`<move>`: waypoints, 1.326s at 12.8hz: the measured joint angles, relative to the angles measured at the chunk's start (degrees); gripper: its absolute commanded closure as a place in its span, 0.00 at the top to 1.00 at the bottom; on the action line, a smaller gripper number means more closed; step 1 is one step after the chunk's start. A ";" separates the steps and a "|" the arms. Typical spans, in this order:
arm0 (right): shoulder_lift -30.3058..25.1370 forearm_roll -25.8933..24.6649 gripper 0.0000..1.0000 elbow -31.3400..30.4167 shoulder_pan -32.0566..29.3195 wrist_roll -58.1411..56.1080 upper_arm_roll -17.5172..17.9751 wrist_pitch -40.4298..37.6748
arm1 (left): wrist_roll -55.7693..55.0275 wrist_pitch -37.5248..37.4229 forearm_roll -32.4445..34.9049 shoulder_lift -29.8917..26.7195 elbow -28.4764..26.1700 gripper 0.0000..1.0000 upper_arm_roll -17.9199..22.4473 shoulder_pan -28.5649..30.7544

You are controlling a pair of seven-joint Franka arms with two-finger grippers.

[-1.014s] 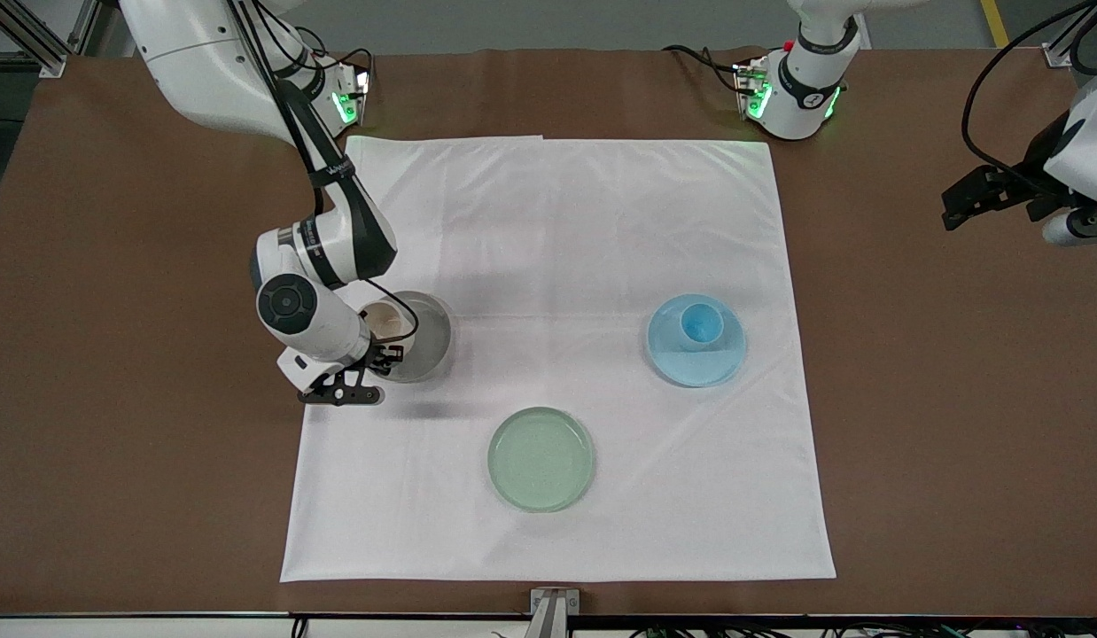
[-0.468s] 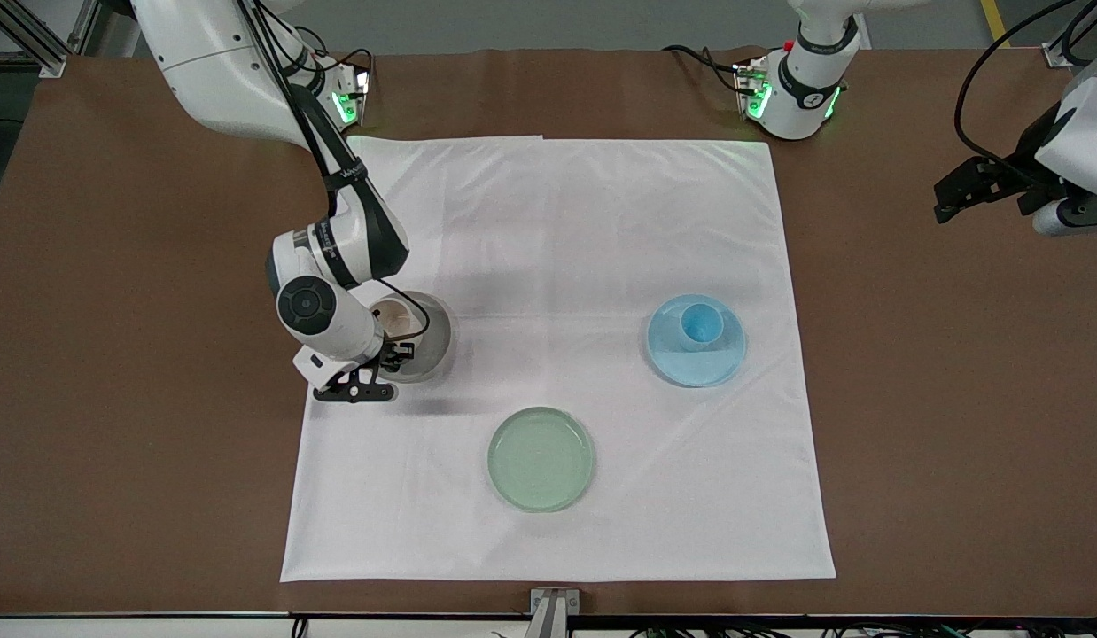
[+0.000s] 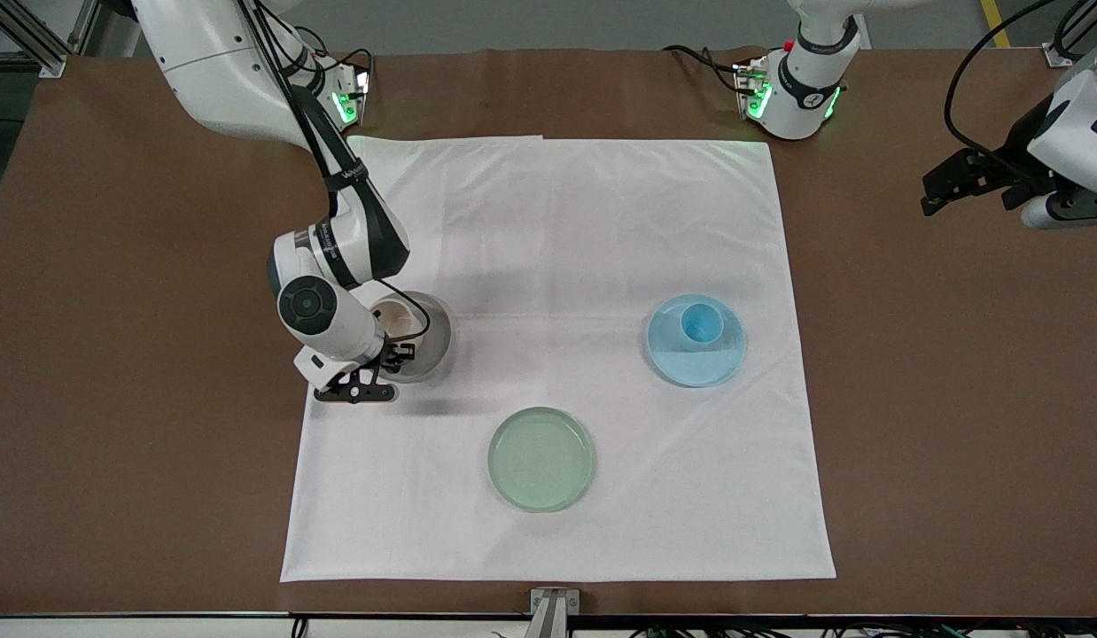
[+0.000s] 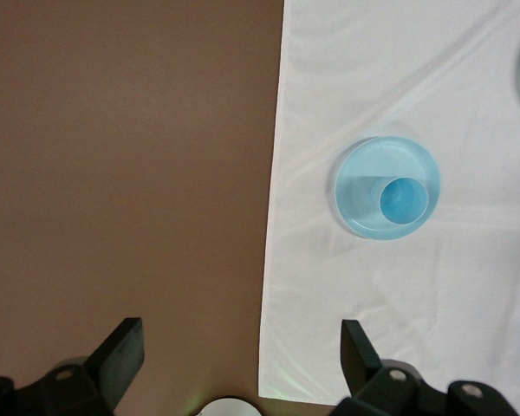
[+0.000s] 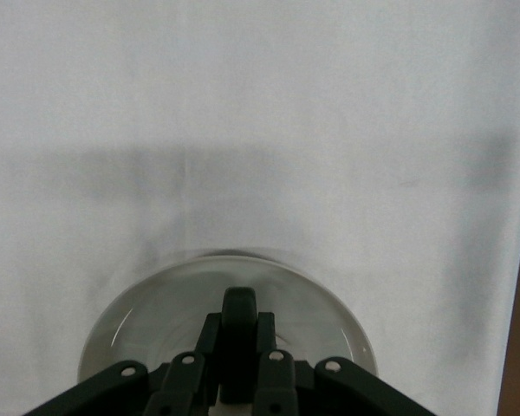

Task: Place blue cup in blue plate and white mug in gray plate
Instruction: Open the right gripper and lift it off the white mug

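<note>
The white mug (image 3: 391,321) is in the gray plate (image 3: 431,341), at the plate's edge toward the right arm's end. My right gripper (image 3: 396,354) is shut on the mug's dark handle. In the right wrist view the shut fingers (image 5: 240,347) show over the gray plate, with most of the mug out of view. The blue cup (image 3: 701,323) stands upright in the blue plate (image 3: 695,365). Both show in the left wrist view, cup (image 4: 405,199) in plate (image 4: 360,186). My left gripper (image 3: 943,184) is open and empty, up over the bare brown table at the left arm's end (image 4: 241,331).
A pale green plate (image 3: 541,458) lies empty on the white cloth (image 3: 557,221), nearer to the front camera than the two other plates. Brown tabletop (image 3: 114,354) surrounds the cloth.
My right gripper has shifted slightly toward the middle of the gray plate with the mug, then held still. My left gripper has moved slightly toward the cloth.
</note>
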 measured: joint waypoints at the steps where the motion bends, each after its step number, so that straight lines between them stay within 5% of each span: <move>1: 0.01 0.00 0.04 0.00 0.15 0.00 0.00 0.06 | -0.18 -0.11 0.00 -0.16 0.00 1.00 -0.32 -0.01; 2: 0.01 0.00 0.07 0.00 0.30 0.00 0.00 0.19 | -0.63 -0.21 0.00 -0.25 -0.01 1.00 -0.63 -0.01; 3: 0.02 0.00 0.21 0.00 0.40 0.00 0.00 0.31 | -1.39 -0.35 0.00 -0.27 -0.03 1.00 -0.86 -0.01; 5: 0.03 0.00 0.81 0.00 0.42 0.00 0.00 0.38 | -2.02 -0.39 0.00 -0.27 -0.13 1.00 -1.03 -0.04; 6: 0.04 0.01 0.96 0.00 0.42 0.05 0.00 0.38 | -2.06 -0.39 0.00 -0.27 -0.16 1.00 -1.07 -0.04; 10: -2.26 0.01 1.00 1.62 0.51 2.66 -0.03 -8.07 | -2.07 -0.40 0.00 -0.29 -0.22 1.00 -1.30 -0.04; 14: -17.52 -0.11 1.00 3.47 -1.61 2.44 -1.73 -29.49 | -2.07 -0.41 0.00 -0.41 -0.34 1.00 -1.36 -0.05; 17: -27.32 -0.14 1.00 2.26 -8.80 -3.13 -2.12 -38.12 | -2.07 -0.41 0.00 -0.41 -0.39 1.00 -1.45 -0.06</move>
